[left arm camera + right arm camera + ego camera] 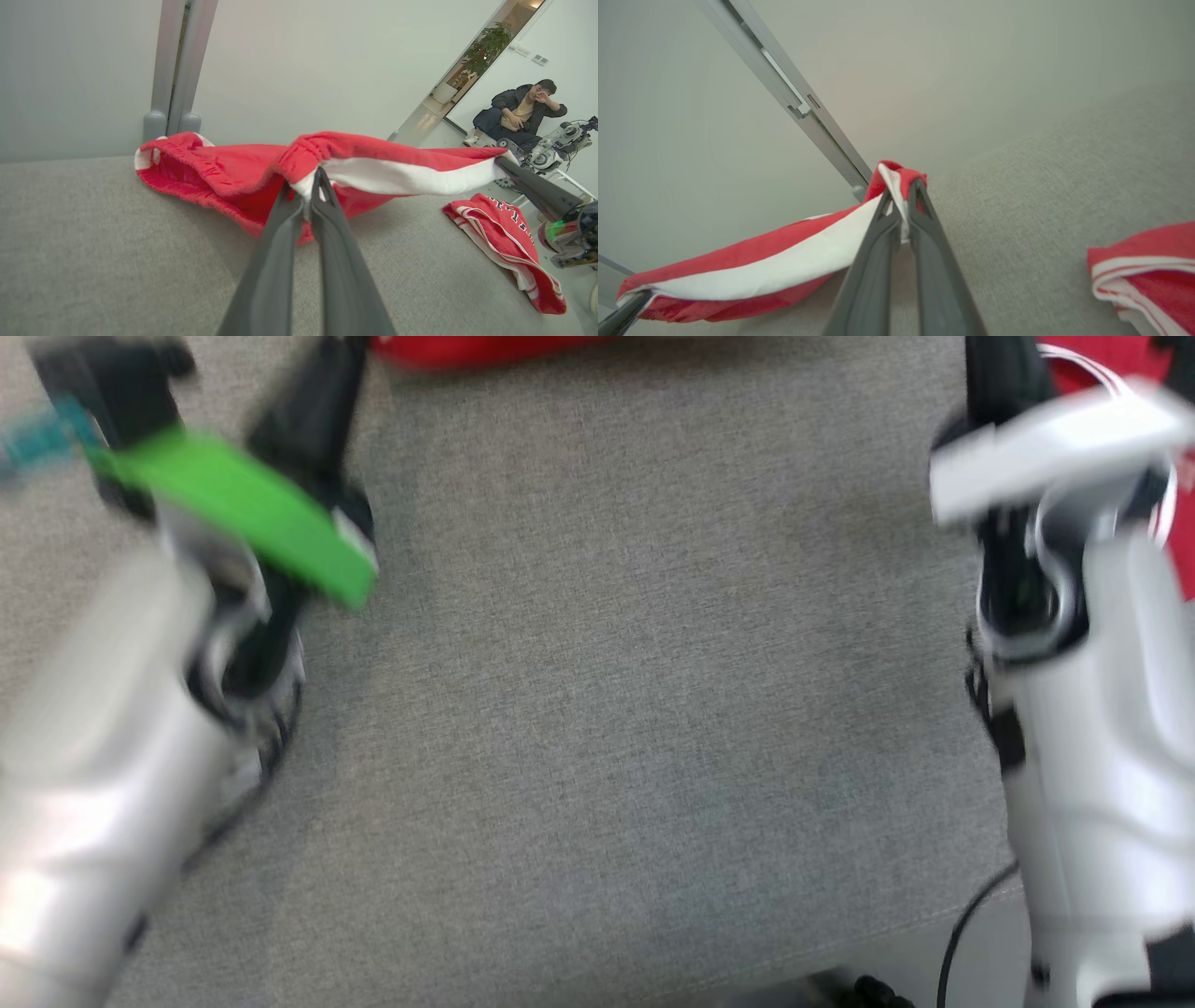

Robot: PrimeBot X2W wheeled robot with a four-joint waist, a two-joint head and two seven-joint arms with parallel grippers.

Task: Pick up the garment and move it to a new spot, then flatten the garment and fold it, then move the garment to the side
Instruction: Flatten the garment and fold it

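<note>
Head view, blurred. Grey cloth surface point(635, 691): one, a wide bare stretch in the middle. Its near edge runs across the lower right, where a dark cable point(962, 915) hangs. Left arm point(112, 728), with a green band point(243, 509), stands at the left; right arm point(1092, 728) stands at the right. Red shorts point(467, 347) show as a strip at the far edge.

Left wrist view. Left gripper point(310, 186): jaws closed on the white-striped hem of the shorts. Right gripper point(502, 163): enters from the right and pinches the same hem further along, so the hem hangs taut between the two, off the surface. The rest of the shorts hangs in the air above the cloth at the far left, in front of two grey uprights point(180, 70) by the wall. Second red garment point(500, 233): one, white-trimmed with dark lettering, crumpled on the cloth near the right edge, well apart from the shorts. Bare cloth lies to the near left. Beyond the right edge: one seated person point(518, 114) and one potted plant point(486, 44).

Right wrist view. The right gripper's jaws are closed on the hem's red-and-white corner. The hem runs to the lower left, where one dark finger of the left gripper meets it. The second red garment lies at the lower right, with open grey cloth between.
</note>
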